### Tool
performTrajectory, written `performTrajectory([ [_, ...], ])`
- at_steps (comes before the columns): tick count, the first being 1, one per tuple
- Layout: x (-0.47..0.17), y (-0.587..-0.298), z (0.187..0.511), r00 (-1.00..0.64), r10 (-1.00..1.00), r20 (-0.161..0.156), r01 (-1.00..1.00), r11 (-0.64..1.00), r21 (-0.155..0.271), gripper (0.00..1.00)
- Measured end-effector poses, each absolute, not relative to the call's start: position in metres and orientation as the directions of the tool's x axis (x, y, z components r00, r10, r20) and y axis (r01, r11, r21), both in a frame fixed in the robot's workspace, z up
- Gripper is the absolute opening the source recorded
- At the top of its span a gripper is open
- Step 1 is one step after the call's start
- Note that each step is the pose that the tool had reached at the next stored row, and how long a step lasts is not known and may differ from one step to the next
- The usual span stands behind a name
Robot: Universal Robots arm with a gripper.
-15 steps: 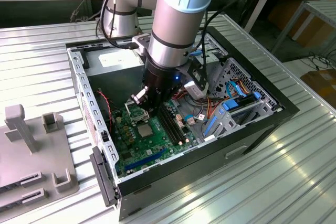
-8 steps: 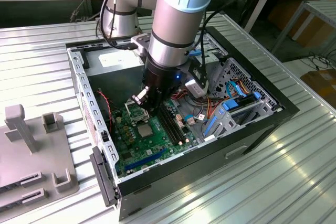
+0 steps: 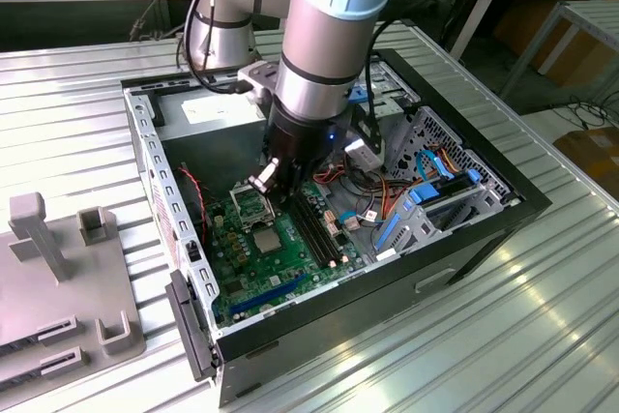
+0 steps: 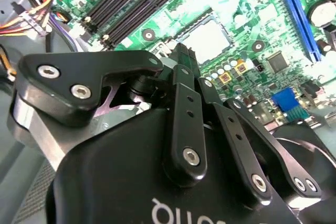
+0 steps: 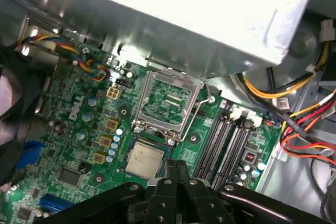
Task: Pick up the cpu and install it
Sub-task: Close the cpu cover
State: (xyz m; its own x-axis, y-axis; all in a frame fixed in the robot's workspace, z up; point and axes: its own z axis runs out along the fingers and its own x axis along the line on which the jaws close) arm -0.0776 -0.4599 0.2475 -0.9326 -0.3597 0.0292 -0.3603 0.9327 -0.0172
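The cpu (image 5: 144, 159) is a small pale silvery-beige square lying flat in its socket on the green motherboard (image 5: 79, 145). It also shows in the second wrist view (image 4: 208, 39) and in the exterior view (image 3: 268, 237). The socket's metal frame (image 5: 167, 103) stands hinged open beside the chip. My gripper (image 5: 177, 172) hangs just above the board at the cpu's edge, its black fingers pressed together with nothing between them. From outside, the gripper (image 3: 275, 189) reaches down into the open computer case (image 3: 484, 229).
Black memory slots (image 5: 223, 145) run beside the socket, with bundled red, yellow and orange cables (image 5: 304, 129) past them. A silver power supply (image 5: 210, 19) overhangs the board. A grey metal drive cage (image 3: 435, 200) with blue clips stands in the right part of the case. A grey fixture (image 3: 58, 278) sits on the table.
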Motion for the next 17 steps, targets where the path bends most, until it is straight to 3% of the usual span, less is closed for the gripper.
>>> performTrajectory([
  [7, -0.071, -0.442, 0.247, -0.932, -0.362, 0.029, -0.363, 0.932, -0.017, 0.11],
  [17, -0.070, -0.442, 0.245, -0.852, -0.522, 0.029, -0.523, 0.852, -0.017, 0.11],
])
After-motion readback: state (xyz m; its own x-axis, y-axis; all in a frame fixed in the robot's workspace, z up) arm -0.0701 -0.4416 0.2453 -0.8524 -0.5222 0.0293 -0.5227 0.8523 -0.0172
